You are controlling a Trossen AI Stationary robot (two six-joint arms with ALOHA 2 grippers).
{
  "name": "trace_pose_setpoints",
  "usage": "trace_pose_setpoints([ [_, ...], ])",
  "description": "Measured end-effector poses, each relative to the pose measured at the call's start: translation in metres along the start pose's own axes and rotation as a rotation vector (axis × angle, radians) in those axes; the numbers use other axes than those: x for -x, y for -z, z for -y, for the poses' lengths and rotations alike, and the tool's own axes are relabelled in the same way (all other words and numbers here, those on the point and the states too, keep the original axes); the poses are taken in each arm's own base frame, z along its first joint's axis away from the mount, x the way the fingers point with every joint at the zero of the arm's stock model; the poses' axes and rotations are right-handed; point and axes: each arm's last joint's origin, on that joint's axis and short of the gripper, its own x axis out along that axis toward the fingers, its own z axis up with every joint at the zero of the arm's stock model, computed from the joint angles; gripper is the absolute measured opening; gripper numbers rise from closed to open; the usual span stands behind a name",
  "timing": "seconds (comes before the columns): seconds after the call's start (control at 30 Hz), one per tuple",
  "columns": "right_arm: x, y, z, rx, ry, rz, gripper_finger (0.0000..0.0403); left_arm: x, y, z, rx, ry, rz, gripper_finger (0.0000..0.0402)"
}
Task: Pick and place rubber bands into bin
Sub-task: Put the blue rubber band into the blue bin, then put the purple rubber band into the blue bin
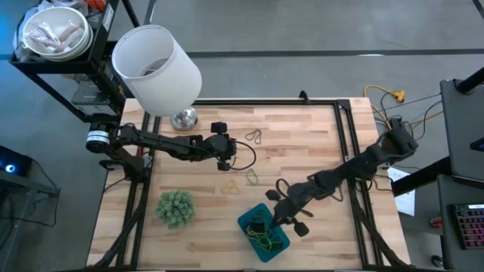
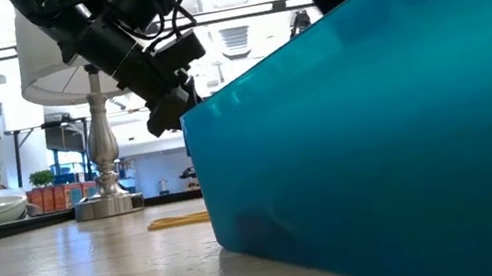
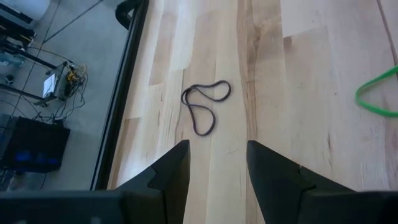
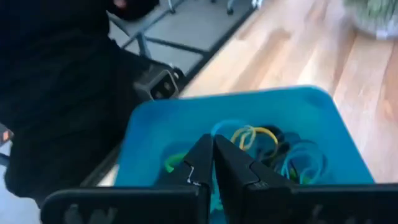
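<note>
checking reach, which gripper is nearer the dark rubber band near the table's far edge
Left. The left gripper hangs open just short of the dark rubber band. The right gripper is shut over the bin, far off at the near edge.

My left end effector (image 3: 214, 171) hovers with fingers spread apart; my right end effector (image 4: 213, 163) hovers too, fingers pressed together.
</note>
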Motion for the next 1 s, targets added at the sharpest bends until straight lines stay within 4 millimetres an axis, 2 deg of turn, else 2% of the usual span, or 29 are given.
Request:
trace_pose_setpoints([
  [0.17,-0.012,0.005,0.008,-0.027,0.013,-0.03,0.0008,0.0,0.0,0.0,0.021,0.0,-0.001,0.0143],
  [0.33,-0.012,0.006,0.015,-0.122,0.033,-0.043,0.0008,0.0,0.0,0.0,0.022,0.001,0.0,0.0143],
  [0.5,-0.011,0.006,0.016,-0.129,0.04,-0.04,0.0016,0.0,0.0,0.0,0.024,0.0,0.001,0.0143],
  [1.0,-0.011,-0.007,0.015,-0.186,0.059,0.039,0.0138,0.0,0.0,0.0,0.024,0.0,0.001,0.0143],
])
